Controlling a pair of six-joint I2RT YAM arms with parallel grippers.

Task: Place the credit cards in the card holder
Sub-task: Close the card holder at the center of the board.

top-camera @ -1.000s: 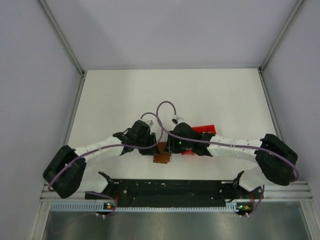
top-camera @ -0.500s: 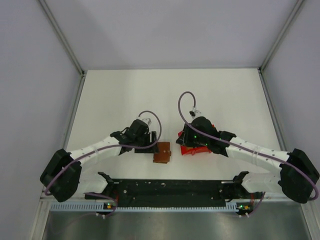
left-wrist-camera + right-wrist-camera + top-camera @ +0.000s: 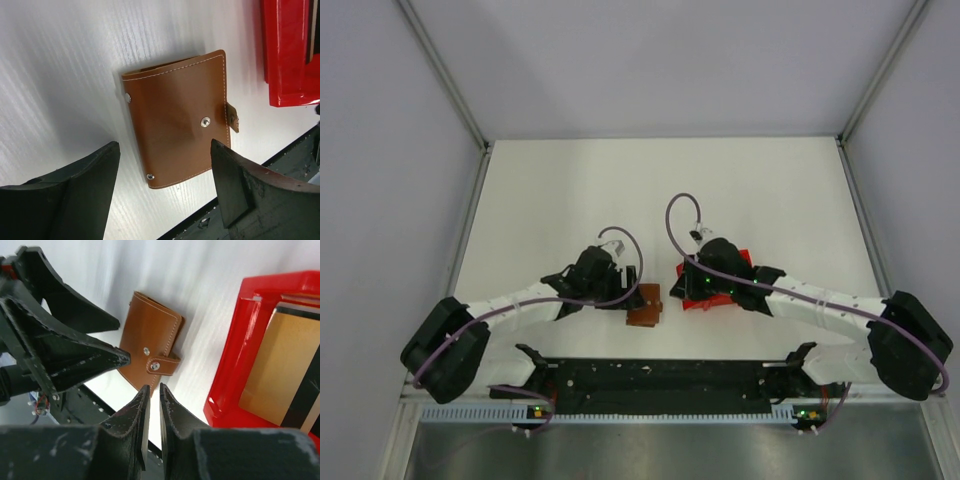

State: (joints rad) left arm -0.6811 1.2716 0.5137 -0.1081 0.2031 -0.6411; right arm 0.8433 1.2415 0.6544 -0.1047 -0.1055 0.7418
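- Locate the card holder (image 3: 177, 120). It lies flat on the desk (image 3: 60, 75), folded shut, with its strap (image 3: 162, 365) unsnapped at the open edge.
- Locate the credit cards. One orange-yellow card (image 3: 280, 365) lies in the red box (image 3: 240, 340) just to the right of the card holder. You cannot tell from these views how many cards lie under it. No card shows in or on the card holder.
- Check the left pincer (image 3: 165, 144). It hangs directly above the card holder with its fingers wide apart and holds nothing.
- Check the right pincer (image 3: 154, 387). It stands between the card holder and the red box, on the strap side. Its fingers are almost together, with a thin slit between them and nothing in it.
- Treat the step in hand as opening the card holder. No card is in a grip, and the snap is undone.
- For the next move, you probably need to steady the card holder's body with the left pincer and lift the cover open with the right one.
- Expect the card holder to slide on the desk if it is not pinned.
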